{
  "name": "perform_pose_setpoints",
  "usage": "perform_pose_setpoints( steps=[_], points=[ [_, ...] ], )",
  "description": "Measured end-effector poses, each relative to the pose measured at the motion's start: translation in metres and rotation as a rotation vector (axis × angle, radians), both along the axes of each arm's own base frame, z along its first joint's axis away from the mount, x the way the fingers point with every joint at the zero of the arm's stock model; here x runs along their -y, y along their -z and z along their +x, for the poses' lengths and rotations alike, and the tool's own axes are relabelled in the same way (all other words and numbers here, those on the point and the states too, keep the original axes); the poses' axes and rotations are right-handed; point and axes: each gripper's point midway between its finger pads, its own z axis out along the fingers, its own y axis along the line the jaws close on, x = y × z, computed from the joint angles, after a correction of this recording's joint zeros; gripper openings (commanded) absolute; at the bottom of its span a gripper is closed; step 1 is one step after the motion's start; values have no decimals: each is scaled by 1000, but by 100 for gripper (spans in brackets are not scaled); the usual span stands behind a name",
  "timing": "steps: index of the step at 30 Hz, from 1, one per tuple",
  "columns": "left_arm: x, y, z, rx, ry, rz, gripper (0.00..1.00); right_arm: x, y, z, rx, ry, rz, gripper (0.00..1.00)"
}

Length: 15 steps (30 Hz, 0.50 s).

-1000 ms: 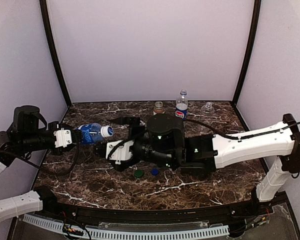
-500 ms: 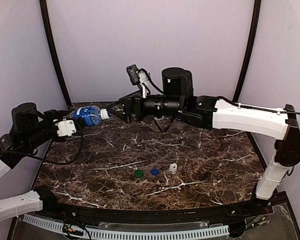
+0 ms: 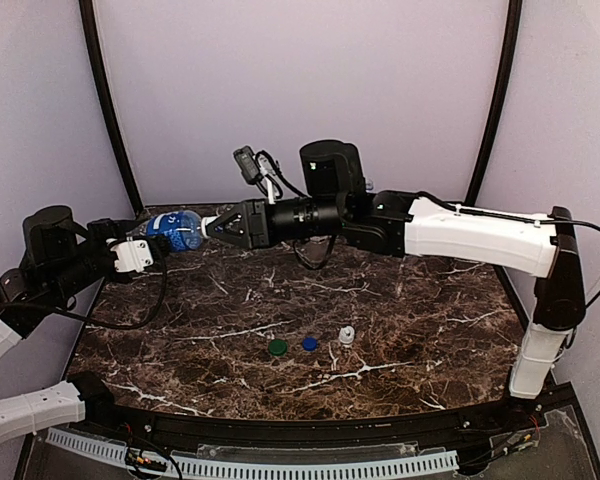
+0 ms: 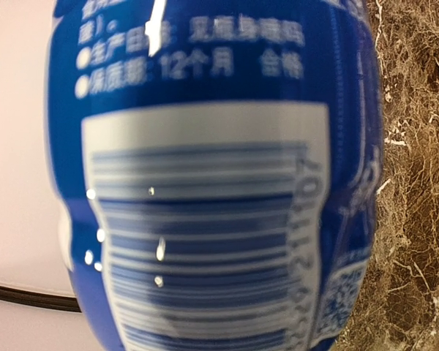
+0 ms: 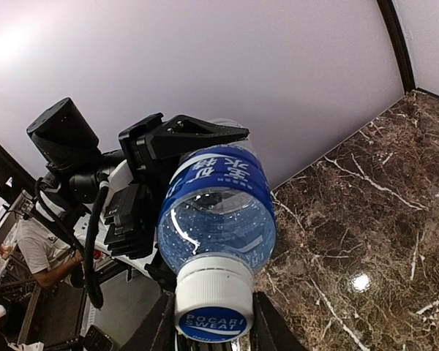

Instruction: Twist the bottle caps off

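Right wrist view: right gripper [image 5: 214, 298] is closed onto the white round plastic screw cap with blue top mark [image 5: 214, 313], jaws against either side of it, no gap visible. The cap sits on the neck of the small clear plastic bottle with blue label [image 5: 216, 212], and the bottle's axis points almost straight at the camera. Behind it the left gripper [image 3: 152, 243] clamps the bottle body, black fingers [image 5: 194, 133] above and below the label. Top external view: the bottle lies horizontal in the air over the far-left part of the dark marbled table [image 3: 430, 330], cap end facing right. The two arms meet head-on at it, with the right arm stretched across from the right side. Left wrist view: the label's barcode fills the frame, with table surface along the right edge. Loose on the table near the front middle, in a row and apart from each other: green round plastic cap [image 3: 277, 347], dark blue round plastic cap [image 3: 309, 343], plain white round plastic cap [image 3: 347, 335].
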Motion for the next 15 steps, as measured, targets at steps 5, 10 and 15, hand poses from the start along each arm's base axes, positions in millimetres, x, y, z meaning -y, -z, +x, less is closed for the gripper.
perform_pose_setpoints(
  steps=[5, 10, 15],
  points=[
    [1, 0, 0, 1, 4, 3, 30, 0, 0, 0, -11, -10, 0, 0],
    [2, 1, -2, -5, 16, -1, 30, 0, 1, -1, 33, -22, -3, 0],
    [6, 18, -17, -112, 69, 2, 31, 0, 13, -21, 337, -50, -64, 0]
  ],
)
